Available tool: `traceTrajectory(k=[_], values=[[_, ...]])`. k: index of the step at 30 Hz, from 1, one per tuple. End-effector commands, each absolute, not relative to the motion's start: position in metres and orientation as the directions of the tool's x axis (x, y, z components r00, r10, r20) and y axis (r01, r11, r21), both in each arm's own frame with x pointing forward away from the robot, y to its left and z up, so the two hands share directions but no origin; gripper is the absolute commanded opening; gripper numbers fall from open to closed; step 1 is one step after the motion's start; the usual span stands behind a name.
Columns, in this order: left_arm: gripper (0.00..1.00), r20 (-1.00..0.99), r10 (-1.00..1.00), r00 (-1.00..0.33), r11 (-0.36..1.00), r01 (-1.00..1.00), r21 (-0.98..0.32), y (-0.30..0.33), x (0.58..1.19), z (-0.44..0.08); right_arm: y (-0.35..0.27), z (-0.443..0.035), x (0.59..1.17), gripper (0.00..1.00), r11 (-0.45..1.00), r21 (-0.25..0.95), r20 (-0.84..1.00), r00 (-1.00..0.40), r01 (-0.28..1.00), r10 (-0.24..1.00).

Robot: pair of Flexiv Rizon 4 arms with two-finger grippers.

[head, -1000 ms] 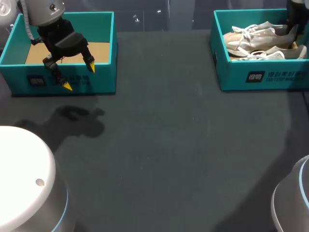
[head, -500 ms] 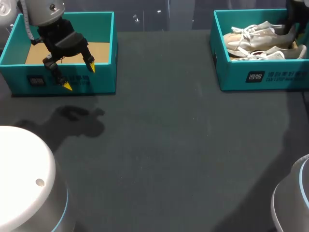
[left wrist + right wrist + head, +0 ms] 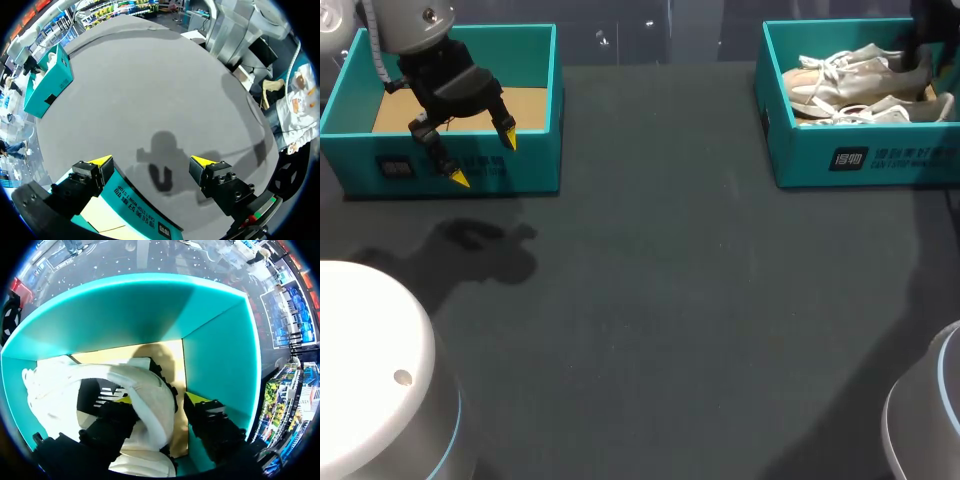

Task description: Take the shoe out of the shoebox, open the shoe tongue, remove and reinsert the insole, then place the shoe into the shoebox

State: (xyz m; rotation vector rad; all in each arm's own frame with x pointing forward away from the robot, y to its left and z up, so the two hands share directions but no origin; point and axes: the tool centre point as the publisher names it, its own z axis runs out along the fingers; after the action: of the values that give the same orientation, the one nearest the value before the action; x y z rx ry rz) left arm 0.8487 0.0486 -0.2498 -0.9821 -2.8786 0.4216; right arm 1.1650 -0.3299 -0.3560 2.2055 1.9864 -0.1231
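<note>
Right fingers (image 3: 210,422) apart, straddling the heel of the shoe (image 3: 150,405), which lies inside the shoebox (image 3: 215,355); not clamped on it. Left fingers (image 3: 92,170) apart: one over the front wall of the second box (image 3: 135,212), the other over the tabletop (image 3: 150,90).

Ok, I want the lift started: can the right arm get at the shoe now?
Likely yes: the right gripper sits open astride the heel of the shoe inside the shoebox, with nothing between them.

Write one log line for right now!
left claw: open, over left shoebox front wall | right claw: open, in right shoebox, straddling shoe heel | shoe: not lifted
</note>
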Motion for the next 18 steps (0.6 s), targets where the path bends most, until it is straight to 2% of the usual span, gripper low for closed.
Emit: traceTrajectory(k=[1,3,5,13,18], values=[[1.0,-0.022,0.609,-0.793,0.758,0.59,-0.277,0.049,0.848,-0.25,-0.327,-0.343,1.16,0.71,-0.095,0.076,-0.176,0.107,0.993,0.979],[1.0,-0.022,0.609,-0.793,0.758,0.59,-0.277,0.049,0.848,-0.25,-0.325,-0.337,1.158,0.82,-0.09,0.077,-0.177,0.103,0.993,0.979],[1.0,-0.022,0.609,-0.793,0.758,0.59,-0.277,0.049,0.848,-0.25,-0.324,-0.331,1.156,0.87,-0.085,0.079,-0.175,0.098,0.993,0.98],[1.0,-0.022,0.609,-0.793,0.758,0.59,-0.277,0.049,0.848,-0.25,-0.315,-0.3,1.142,0.99,-0.071,0.093,-0.157,0.085,0.993,0.984],[1.0,-0.022,0.609,-0.793,0.758,0.59,-0.277,0.049,0.848,-0.25,-0.307,-0.28,1.128,1.0,-0.059,0.089,-0.134,0.071,0.994,0.988]])
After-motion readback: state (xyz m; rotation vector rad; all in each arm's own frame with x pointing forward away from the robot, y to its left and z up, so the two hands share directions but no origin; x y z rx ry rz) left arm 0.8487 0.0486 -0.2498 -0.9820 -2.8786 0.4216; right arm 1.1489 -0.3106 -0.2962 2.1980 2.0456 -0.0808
